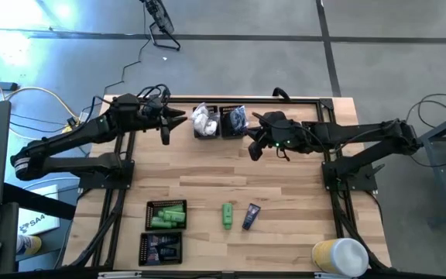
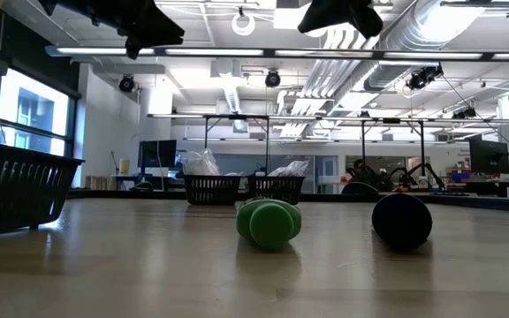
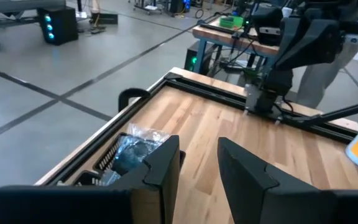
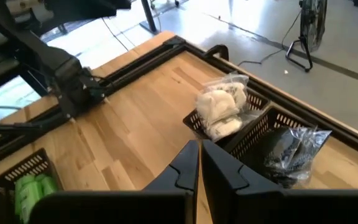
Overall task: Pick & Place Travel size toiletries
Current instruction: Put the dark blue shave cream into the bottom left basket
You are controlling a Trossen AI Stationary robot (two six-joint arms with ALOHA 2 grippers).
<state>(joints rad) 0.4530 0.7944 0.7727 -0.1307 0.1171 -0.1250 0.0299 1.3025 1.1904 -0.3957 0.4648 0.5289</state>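
Four trays: black mesh ones on the wooden table [image 1: 285, 194], two at the far edge and two at the near left corner.
Far left tray [image 1: 205, 124]: holds white crinkly packets [image 4: 219, 112].
Far right tray [image 1: 233, 122]: touches the first one side by side and holds dark round pieces in clear bags [image 4: 291, 152].
Near trays: one [image 1: 166, 215] is filled with green tubes [image 1: 169, 218]; the other [image 1: 161, 247], just beside it toward the table's front edge, holds dark navy tubes [image 1: 163, 248].
Loose green tube [image 1: 228, 215]: lies on bare wood near the table's front, right of the near trays; in the low view its round end faces the camera [image 2: 270, 223].
Loose navy tube [image 1: 252, 216]: lies just beside the green one, not touching it, slightly slanted.
Left gripper [image 1: 166, 122]: raised above the table's far left part, just left of the packet tray; its fingers [image 3: 166, 163] stand partly apart with nothing between them.
Right gripper [image 1: 252, 146]: raised above the table just right of the tray with the bagged pieces, pointing toward the trays; its fingers [image 4: 182, 168] are pressed together and carry nothing.
Yellow and white container [image 1: 339, 257]: lies at the table's near right corner, well apart from the tubes.
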